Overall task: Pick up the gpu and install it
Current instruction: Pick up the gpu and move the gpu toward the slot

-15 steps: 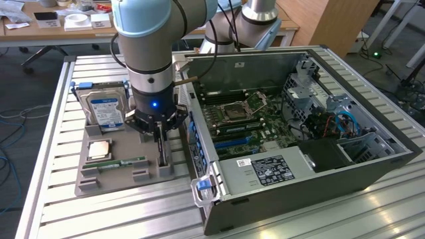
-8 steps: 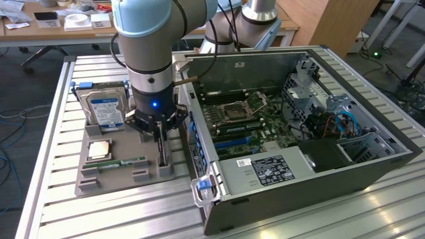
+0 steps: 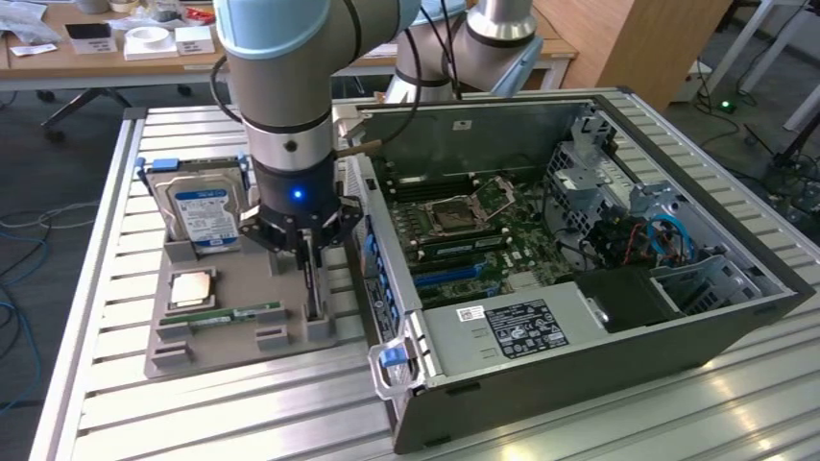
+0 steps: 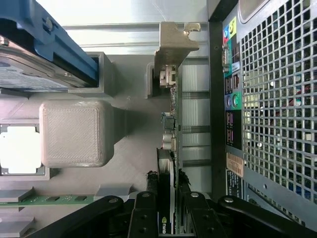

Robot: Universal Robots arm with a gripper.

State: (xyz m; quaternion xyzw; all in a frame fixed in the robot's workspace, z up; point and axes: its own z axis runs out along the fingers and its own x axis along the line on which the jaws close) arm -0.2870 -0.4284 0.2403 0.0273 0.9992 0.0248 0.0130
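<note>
The gpu [image 4: 171, 130] stands on edge in a slot of the grey holder tray [image 3: 180, 351], its silver end bracket [image 4: 173, 42] at the far end. In the exterior view the gpu [image 3: 311, 293] is a thin dark card under the arm, at the tray's edge nearest the case. My gripper [image 4: 167, 201] is straight above it, black fingers [image 4: 146, 206] pressed against both faces of the card, so it is shut on the card. The gripper [image 3: 307, 254] hangs low over the tray's edge nearest the open computer case [image 3: 577, 240].
On the same tray a hard drive [image 3: 205, 213] with a blue-white label stands upright, a processor chip [image 3: 192, 286] lies flat and a green memory stick [image 3: 237, 313] lies beside it. The case's motherboard [image 3: 474, 230] faces up; its rear wall [image 4: 267, 99] runs close beside the card.
</note>
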